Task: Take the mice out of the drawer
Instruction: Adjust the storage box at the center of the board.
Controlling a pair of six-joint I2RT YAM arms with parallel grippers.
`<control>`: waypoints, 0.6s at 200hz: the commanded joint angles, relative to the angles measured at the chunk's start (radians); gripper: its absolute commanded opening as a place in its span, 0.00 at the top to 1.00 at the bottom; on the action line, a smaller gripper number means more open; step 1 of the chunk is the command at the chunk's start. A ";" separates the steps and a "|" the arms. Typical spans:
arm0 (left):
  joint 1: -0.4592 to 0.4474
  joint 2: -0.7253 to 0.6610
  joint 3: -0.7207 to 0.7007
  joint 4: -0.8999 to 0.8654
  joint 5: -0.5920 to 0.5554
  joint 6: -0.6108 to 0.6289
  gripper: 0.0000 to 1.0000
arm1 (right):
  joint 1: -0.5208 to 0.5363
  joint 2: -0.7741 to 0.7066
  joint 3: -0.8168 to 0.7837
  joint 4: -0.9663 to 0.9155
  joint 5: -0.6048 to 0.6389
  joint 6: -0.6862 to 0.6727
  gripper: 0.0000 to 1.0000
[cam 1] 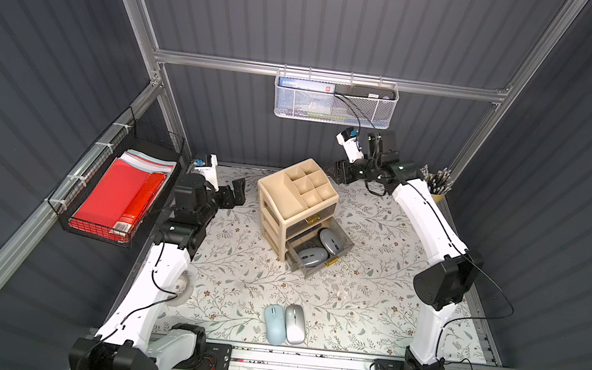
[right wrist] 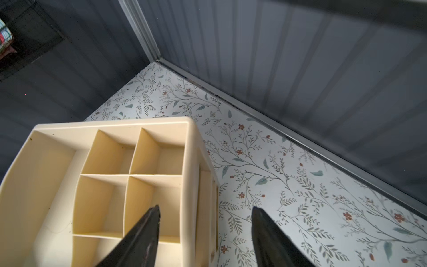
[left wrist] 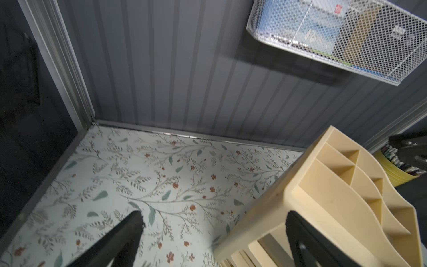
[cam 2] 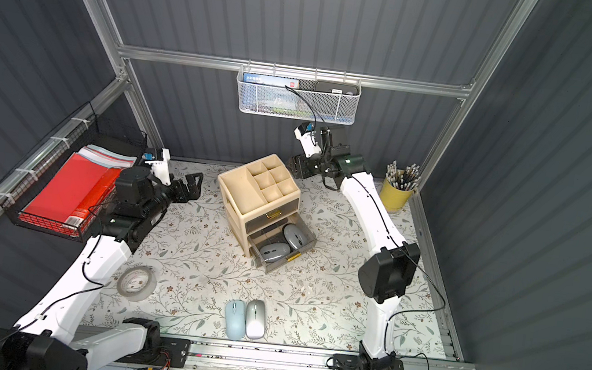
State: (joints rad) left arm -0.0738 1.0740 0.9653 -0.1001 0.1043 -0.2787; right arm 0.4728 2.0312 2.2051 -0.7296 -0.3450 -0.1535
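Front edge: you have 2 mice out on the floral-print mat (cam 1: 368, 302), a pale blue oval plastic mouse (cam 1: 274, 323) just beside a silver oval plastic mouse (cam 1: 295, 323).
Tape: a pale roll of tape (cam 2: 136, 283) lies flat near your left arm.
Drawer: the smoky clear plastic bottom drawer (cam 1: 318, 269) stands open; the nearer grey oval mouse (cam 1: 312, 256) and the farther grey oval mouse (cam 1: 331, 241) lie inside it.
Organiser: the cream plastic organiser (cam 1: 278, 195) has a divided top tray.
Left gripper (left wrist: 215, 217): your black fingers are spread wide and empty, left of the organiser.
Right gripper (right wrist: 205, 209): fingers apart, nothing between them, by the organiser's far right corner.
Back: white mesh wall basket (cam 1: 372, 114); yellow cup of pencils (cam 2: 395, 196).
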 commanded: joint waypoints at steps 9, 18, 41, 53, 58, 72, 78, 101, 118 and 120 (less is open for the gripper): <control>-0.004 -0.071 -0.102 0.069 0.122 -0.104 0.01 | 0.031 0.059 0.079 -0.107 0.042 -0.033 0.36; -0.004 -0.076 -0.123 0.092 0.140 -0.119 0.01 | 0.038 0.070 0.090 -0.108 0.064 -0.029 0.40; -0.004 -0.058 -0.158 0.144 0.195 -0.139 0.01 | 0.045 0.101 0.130 -0.126 0.129 -0.018 0.56; -0.004 -0.040 -0.171 0.167 0.212 -0.140 0.01 | 0.046 0.118 0.157 -0.142 0.148 -0.008 0.70; -0.004 -0.032 -0.177 0.182 0.218 -0.140 0.01 | 0.045 0.122 0.165 -0.148 0.153 -0.003 0.76; -0.004 -0.010 -0.194 0.216 0.225 -0.145 0.01 | 0.045 0.122 0.168 -0.153 0.161 0.012 0.92; -0.005 0.000 -0.200 0.239 0.233 -0.151 0.01 | 0.046 0.120 0.167 -0.155 0.165 0.020 0.99; -0.009 0.058 -0.221 0.347 0.269 -0.182 0.01 | 0.045 0.104 0.152 -0.168 0.190 0.073 1.00; -0.019 0.124 -0.214 0.411 0.274 -0.198 0.01 | 0.044 0.075 0.104 -0.161 0.234 0.142 1.00; -0.021 0.134 -0.210 0.414 0.275 -0.198 0.00 | 0.045 0.070 0.095 -0.159 0.242 0.151 1.00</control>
State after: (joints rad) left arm -0.0803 1.1370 0.7582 0.1802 0.3336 -0.4397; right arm 0.5240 2.1475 2.3413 -0.8539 -0.1810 -0.1162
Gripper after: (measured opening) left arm 0.994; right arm 0.115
